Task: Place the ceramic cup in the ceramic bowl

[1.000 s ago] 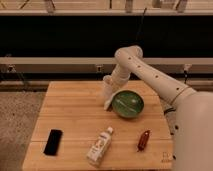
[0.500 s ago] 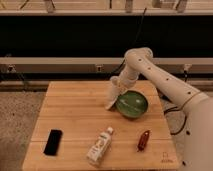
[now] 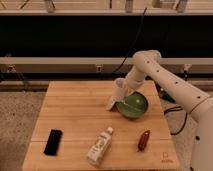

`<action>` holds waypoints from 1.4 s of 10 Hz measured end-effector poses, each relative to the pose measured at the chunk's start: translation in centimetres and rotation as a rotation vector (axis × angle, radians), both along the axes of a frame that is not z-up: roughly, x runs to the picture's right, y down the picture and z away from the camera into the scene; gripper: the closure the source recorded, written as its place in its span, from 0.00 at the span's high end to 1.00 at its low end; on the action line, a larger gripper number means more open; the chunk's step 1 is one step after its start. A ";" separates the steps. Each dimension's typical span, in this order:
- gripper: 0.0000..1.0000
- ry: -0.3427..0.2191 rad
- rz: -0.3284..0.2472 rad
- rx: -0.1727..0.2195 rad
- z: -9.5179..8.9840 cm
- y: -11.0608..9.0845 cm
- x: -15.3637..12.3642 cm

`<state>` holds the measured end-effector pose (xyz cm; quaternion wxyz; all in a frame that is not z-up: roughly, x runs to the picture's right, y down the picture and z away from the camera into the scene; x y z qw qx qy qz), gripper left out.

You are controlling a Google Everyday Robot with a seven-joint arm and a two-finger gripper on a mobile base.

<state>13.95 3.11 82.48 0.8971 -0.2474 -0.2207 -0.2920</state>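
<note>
1. The ceramic cup (image 3: 119, 88) is off the wooden table (image 3: 70, 115), carried at the end of the robot arm (image 3: 165, 80). It hangs in the air just left of the ceramic bowl (image 3: 133, 105), at about the level of the bowl's left rim.
2. The gripper (image 3: 125, 89) sits at the cup's right side, above the bowl's near-left edge. It appears to be closed around the cup, since nothing else supports the cup, though the contact itself is hard to make out.
3. The cup looks tilted, its long axis leaning down to the left, with a pale shape below it at the bowl's left edge that I cannot separate from the cup or the fingers.
4. The relation that matters: the bowl's centre lies to the right of the cup and a little lower. My judgement is that the cup needs a short shift rightward over the green interior, then a descent before release.
5. Risk, as I judge it: lowering from here could catch the bowl's left rim and tip the cup onto the table.
6. A white labelled bottle (image 3: 99, 146), a black phone (image 3: 53, 142) and a small red object (image 3: 143, 140) lie nearer the front edge, well apart from the bowl.
</note>
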 end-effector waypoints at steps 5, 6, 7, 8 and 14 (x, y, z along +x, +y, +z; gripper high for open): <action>0.02 0.011 0.042 -0.009 -0.2 0.7 2.9; 0.02 0.015 0.049 -0.010 -0.2 0.7 3.5; 0.04 0.018 0.055 -0.011 -0.3 0.8 4.3; 0.14 0.021 0.060 -0.012 -0.3 0.9 4.7; 0.32 0.025 0.068 -0.011 -0.4 1.0 5.6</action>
